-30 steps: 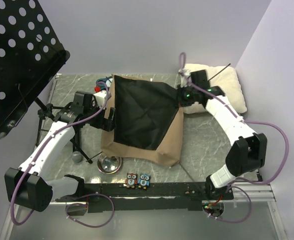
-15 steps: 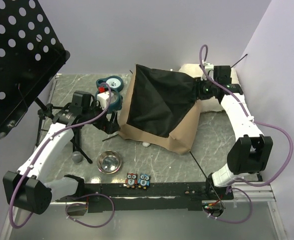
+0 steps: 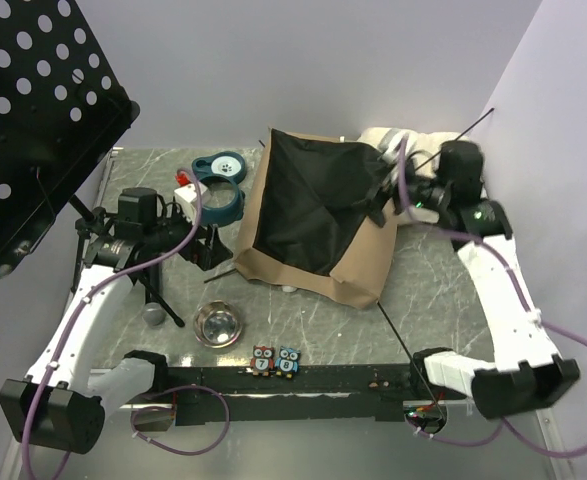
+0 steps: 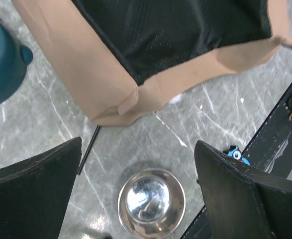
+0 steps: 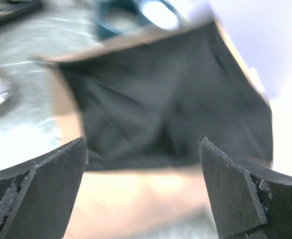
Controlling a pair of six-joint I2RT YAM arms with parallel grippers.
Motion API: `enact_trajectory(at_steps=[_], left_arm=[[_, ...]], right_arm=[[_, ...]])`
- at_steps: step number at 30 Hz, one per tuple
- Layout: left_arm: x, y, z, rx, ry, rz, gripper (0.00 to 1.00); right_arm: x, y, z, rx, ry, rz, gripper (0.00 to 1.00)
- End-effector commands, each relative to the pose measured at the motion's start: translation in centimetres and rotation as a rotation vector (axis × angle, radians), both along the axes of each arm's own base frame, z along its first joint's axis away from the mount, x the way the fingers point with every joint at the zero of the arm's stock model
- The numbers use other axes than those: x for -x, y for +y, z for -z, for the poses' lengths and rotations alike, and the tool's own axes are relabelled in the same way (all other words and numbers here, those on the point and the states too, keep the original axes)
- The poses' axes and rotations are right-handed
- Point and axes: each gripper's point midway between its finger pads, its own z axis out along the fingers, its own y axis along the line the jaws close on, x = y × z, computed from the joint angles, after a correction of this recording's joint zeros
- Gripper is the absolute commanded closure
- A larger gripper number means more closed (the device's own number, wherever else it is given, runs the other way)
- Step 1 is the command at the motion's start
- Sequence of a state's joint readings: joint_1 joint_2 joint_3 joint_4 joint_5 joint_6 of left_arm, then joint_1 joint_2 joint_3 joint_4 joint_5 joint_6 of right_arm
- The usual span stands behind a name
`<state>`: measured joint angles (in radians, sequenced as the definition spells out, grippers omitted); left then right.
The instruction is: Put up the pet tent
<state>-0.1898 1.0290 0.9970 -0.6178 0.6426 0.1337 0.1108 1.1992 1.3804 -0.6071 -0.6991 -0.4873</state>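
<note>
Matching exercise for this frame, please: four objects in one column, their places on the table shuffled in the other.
1. tan fabric pet tent with black base panel
2. round shiny steel bowl
3. teal plastic bowl stand
4. white fluffy cushion

A. front of the grey marbled table, near two small owl figures
B. far right corner
C. centre
D. rear, just left of the tent

Pairs: 1-C, 2-A, 3-D, 4-B

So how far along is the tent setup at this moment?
Done: the pet tent has some shape, but lies tipped, black base panel facing up. In hand: nothing; left tool and right tool both open, neither gripping it. Left: stand it on its base and sort the pole sticking out.
</note>
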Motion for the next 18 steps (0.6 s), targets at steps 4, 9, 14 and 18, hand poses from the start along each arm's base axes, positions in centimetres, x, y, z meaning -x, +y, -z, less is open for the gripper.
enact_trajectory(at_steps=[4,9,14,18], left_arm=[[0.6,-0.7,-1.4,0.081,-0.067,0.081,0.00],[0.4,-0.8,-1.4,0.116,-0.080,0.076,0.00],[0.2,-0.6,-1.1,0.132,-0.067,0.071,0.00],[-0.2,-0.2,-0.8,0.160,-0.046,0.044,0.00]], right_arm=[[5.3,10.6,2.1,0.069,-0.223,-0.513,0.00],[4.8,15.3,4.7,0.056,-0.164,-0.653,0.00],[3.7,19.0,6.6,0.073,-0.163,-0.714,0.00],[3.7,21.5,8.4,0.093,-0.168,-0.763,0.00]])
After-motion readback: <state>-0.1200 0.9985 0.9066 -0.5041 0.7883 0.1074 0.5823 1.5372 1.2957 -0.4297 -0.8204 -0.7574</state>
